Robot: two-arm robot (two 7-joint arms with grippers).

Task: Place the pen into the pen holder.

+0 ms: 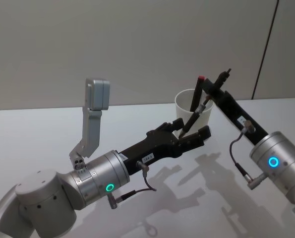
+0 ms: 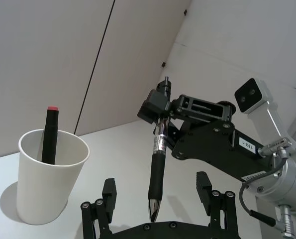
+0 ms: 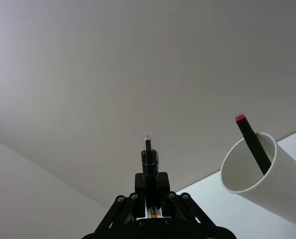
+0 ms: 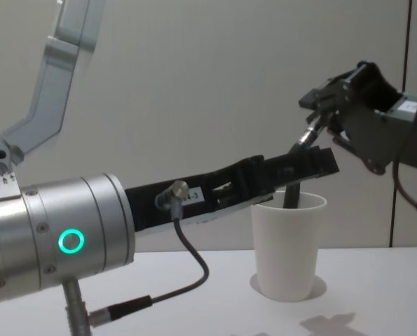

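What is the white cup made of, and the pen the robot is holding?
The cup looks like matte white paper: thin wall, rolled rim. The pen, shut in the right gripper, seems to be plastic with a clear upper barrel, a dark, maybe rubbery grip and a shiny, probably metal tip.

The pen holder (image 1: 194, 108) is standing on the table (image 1: 48, 134) at twelve o'clock, a marker (image 1: 196, 94) leaning inside it. At five o'clock of it, the right gripper (image 1: 214, 90) is clamping a pen (image 1: 193, 119), tip slanting down between the parted fingers of the left gripper (image 1: 191, 133), reaching in from eight o'clock.
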